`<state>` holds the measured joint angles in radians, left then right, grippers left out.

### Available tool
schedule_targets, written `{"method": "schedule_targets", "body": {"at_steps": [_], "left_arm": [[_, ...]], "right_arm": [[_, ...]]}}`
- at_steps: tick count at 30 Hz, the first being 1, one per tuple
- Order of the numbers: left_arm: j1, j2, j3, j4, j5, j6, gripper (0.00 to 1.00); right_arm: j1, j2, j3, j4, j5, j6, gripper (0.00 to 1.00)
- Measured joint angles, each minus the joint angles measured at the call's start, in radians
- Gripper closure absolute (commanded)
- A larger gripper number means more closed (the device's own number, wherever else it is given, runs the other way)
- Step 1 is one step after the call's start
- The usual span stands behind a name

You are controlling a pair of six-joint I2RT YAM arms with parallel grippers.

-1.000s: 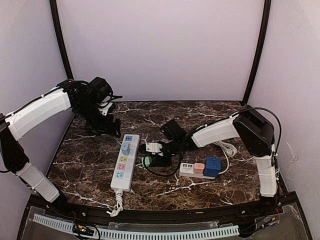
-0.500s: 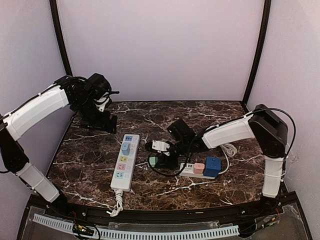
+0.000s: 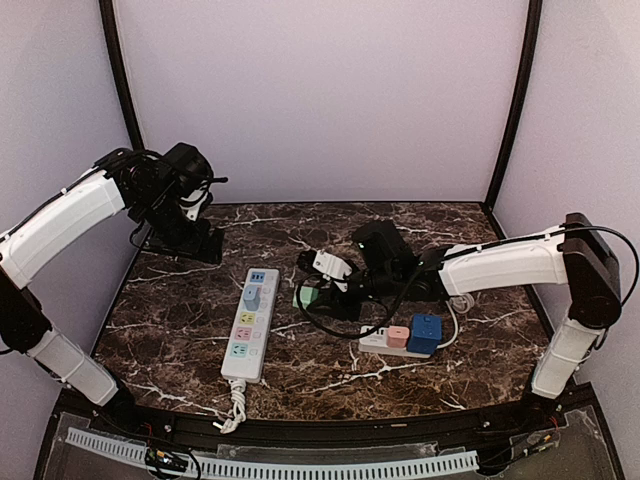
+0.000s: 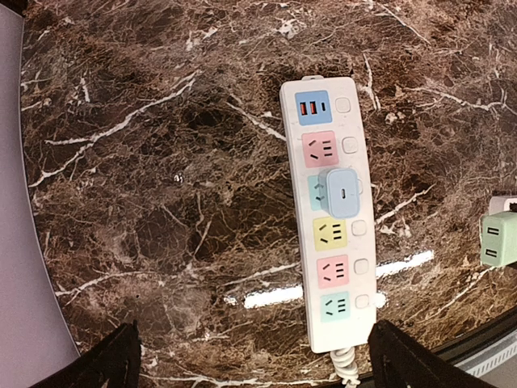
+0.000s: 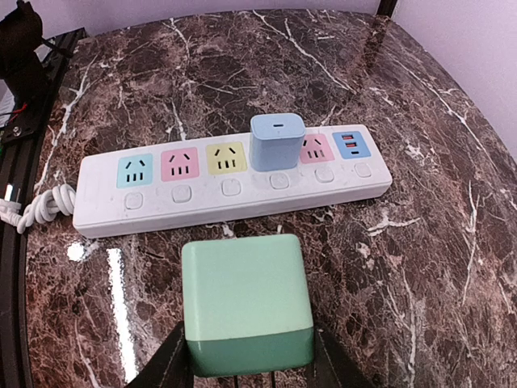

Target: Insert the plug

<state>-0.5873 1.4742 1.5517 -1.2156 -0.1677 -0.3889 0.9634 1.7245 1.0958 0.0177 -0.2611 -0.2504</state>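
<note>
A white power strip (image 3: 250, 322) with coloured sockets lies left of centre on the marble table, and a pale blue adapter (image 3: 251, 297) is plugged into it. My right gripper (image 3: 322, 292) is shut on a green cube plug (image 3: 305, 297), held just right of the strip and apart from it. The right wrist view shows the green plug (image 5: 245, 307) between my fingers (image 5: 171, 368), short of the strip (image 5: 161, 206). My left gripper (image 3: 185, 240) hangs open and empty at the back left. Its wrist view looks down on the strip (image 4: 359, 319) and the blue adapter (image 4: 342, 194).
A smaller white strip (image 3: 375, 338) carrying a pink cube (image 3: 398, 335) and a blue cube (image 3: 426, 332) lies right of centre. A black cable (image 3: 330, 325) loops between the two strips. A white coiled cord (image 3: 460, 300) lies under my right arm.
My right gripper has lifted the green plug up and toward the back. My left gripper has drawn back to the left, away from the strip, and opened a little wider.
</note>
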Motion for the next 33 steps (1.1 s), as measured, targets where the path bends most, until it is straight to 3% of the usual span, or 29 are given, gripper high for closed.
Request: {"method": "schedule_targets", "body": {"at_steps": [3,19,26,33], "left_arm": [[0.000,-0.021,0.000,-0.014,-0.012,-0.015,0.01],[0.000,-0.104,-0.002,0.070,0.087,-0.077,0.07],[0.000,-0.047,0.074,0.146,0.211,-0.082,0.06],[0.000,0.089,0.191,0.258,0.415,-0.095,0.14]], "right_arm": [[0.019,-0.032,-0.015,0.012,0.028,0.043,1.00],[0.064,-0.164,-0.042,0.000,0.192,0.272,1.00],[0.064,-0.207,-0.070,-0.026,0.290,0.290,1.00],[0.064,-0.346,-0.144,-0.023,0.332,0.286,1.00]]}}
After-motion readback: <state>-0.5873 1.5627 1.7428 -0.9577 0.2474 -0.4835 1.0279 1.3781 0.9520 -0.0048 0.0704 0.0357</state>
